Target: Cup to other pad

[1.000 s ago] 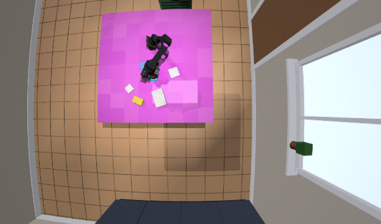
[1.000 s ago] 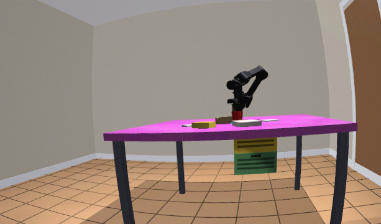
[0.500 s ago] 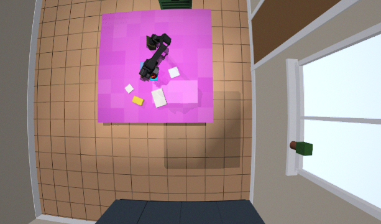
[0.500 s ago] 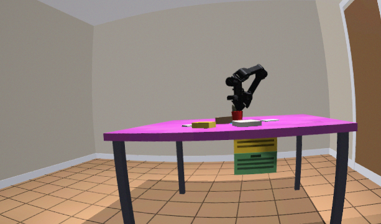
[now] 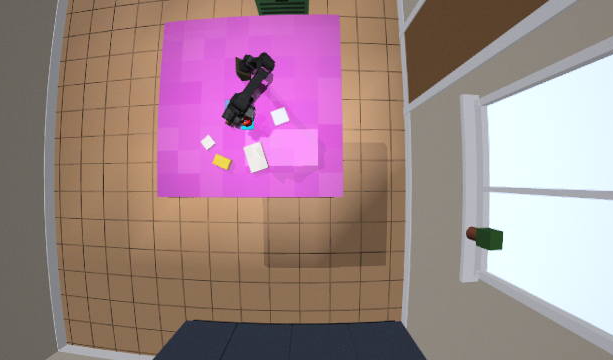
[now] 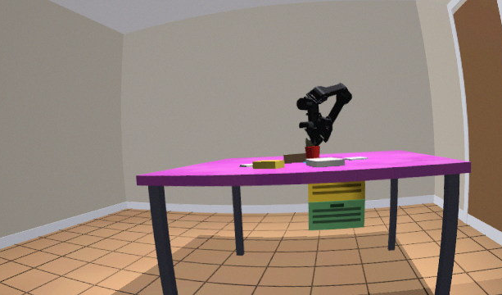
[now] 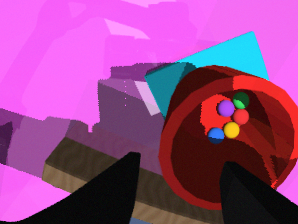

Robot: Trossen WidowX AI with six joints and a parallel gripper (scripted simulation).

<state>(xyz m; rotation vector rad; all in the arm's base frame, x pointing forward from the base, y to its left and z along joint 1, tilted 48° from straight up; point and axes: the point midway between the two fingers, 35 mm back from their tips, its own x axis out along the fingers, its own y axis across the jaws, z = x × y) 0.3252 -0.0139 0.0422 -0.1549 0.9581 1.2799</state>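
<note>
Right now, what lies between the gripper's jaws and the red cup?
Nothing. In the wrist view the gripper hangs open above the cup, apart from its rim; the marbles show inside.

Bright, soft shadows, fisheye-bent edges, coarse wrist view.

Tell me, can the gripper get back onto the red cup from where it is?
Probably yes. The gripper is open just above the red cup, which stands upright on the cyan pad. Nothing lies between them; the brown block sits beside.
</note>
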